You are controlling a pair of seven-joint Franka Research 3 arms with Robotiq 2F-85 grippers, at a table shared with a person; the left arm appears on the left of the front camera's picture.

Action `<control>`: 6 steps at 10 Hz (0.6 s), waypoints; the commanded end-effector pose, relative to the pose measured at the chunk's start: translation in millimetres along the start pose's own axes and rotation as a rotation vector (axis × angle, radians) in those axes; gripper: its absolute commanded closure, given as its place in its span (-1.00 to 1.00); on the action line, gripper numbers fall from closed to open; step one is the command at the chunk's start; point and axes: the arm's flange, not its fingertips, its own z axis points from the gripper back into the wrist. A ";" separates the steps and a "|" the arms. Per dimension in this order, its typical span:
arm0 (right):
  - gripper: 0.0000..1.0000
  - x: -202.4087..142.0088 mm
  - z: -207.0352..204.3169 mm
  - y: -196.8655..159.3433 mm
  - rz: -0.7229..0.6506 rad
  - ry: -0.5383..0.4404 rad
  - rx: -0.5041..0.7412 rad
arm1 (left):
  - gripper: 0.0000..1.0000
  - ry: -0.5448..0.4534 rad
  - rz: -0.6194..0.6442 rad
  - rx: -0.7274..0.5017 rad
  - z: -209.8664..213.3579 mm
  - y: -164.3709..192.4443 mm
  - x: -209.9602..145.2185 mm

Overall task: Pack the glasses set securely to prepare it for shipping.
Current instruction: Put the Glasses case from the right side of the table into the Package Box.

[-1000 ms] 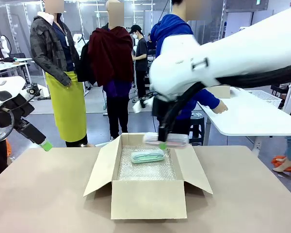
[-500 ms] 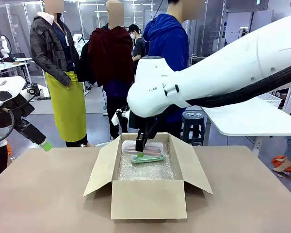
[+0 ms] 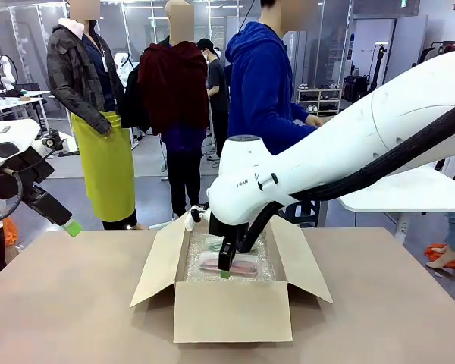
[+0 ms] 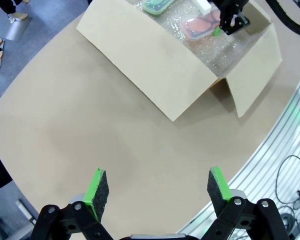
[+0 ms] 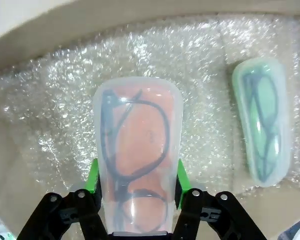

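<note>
1. Table (image 3: 76,303): a tan surface. A person (image 3: 262,83) in a blue hooded top stands beyond its far edge, at 12 o'clock from the box.

2. Right arm (image 3: 349,152): enters the front view from 3 o'clock and bends down into the box.

3. Cardboard box (image 3: 231,311): stands at the centre of the table with all flaps folded outward. In the left wrist view it lies at 1 o'clock.

4. Bubble wrap (image 5: 200,60): lines the floor of the box under both cases.

5. Pale pink glasses case (image 5: 137,150): lies on the bubble wrap, with dark-framed glasses visible through its clear lid. It sits lengthwise between the fingers of the right gripper (image 5: 136,172).

6. Mint green glasses case (image 5: 262,130): lies on the bubble wrap at 3 o'clock from the pink case in the right wrist view, apart from it and roughly parallel to it.

7. Right gripper state: the green pads flank both long sides of the pink case. Whether they press on it or stand just clear cannot be told.

8. Left gripper (image 4: 155,182): its fingers are spread wide with nothing between them. It hangs above bare table, well apart from the box, at 9 o'clock from it in the front view.
</note>
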 end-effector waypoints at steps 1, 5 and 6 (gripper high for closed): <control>-0.79 0.2 10.5 3.7 -0.011 -0.010 0.023 | -1.00 -0.011 -0.005 -0.009 1.8 1.3 -0.5; -1.00 -0.5 29.9 2.7 -0.022 0.006 -0.036 | -1.00 -0.011 -0.005 -0.009 1.8 1.3 -0.5; -1.00 5.2 20.5 -2.9 0.001 -0.016 -0.019 | -1.00 -0.011 -0.005 -0.009 1.8 1.3 -0.5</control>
